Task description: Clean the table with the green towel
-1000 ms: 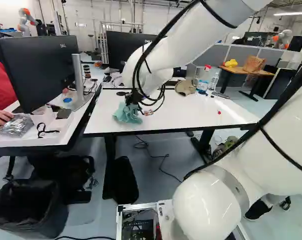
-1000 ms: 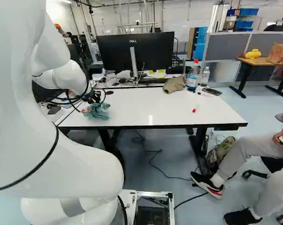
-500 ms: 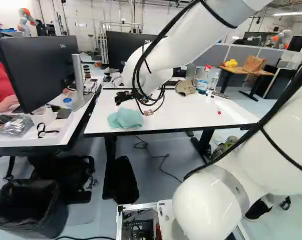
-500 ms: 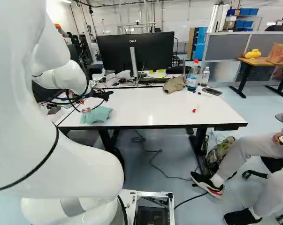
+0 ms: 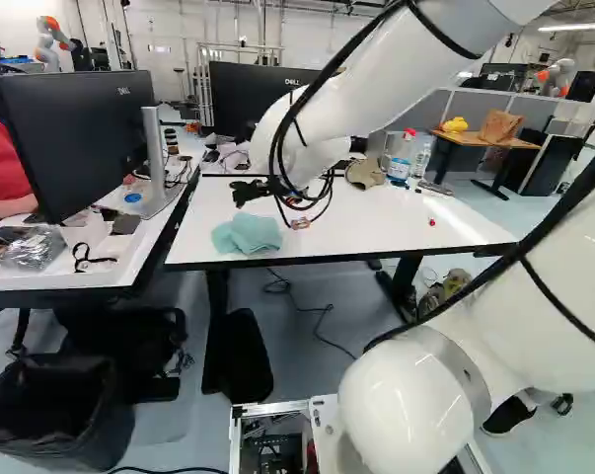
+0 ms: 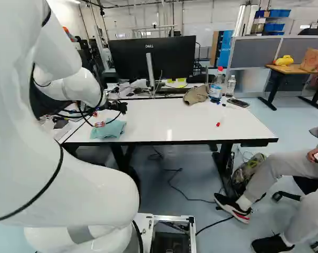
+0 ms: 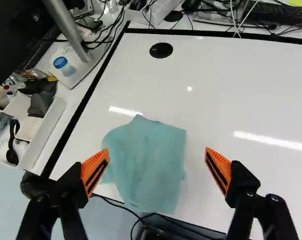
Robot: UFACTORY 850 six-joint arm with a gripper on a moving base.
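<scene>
Gripper (image 5: 242, 194) above table (image 7: 231, 95), fingers released, spread wide. Green towel (image 7: 148, 165) lay on tabletop, between fingers in wrist view, closer to finger on monitor (image 7: 13, 32) side.

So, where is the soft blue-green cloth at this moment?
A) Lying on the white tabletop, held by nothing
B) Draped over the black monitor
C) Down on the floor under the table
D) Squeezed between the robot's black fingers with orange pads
A: the soft blue-green cloth lies on the white tabletop, while the black fingers with orange pads stand wide apart, not gripping it.
</scene>
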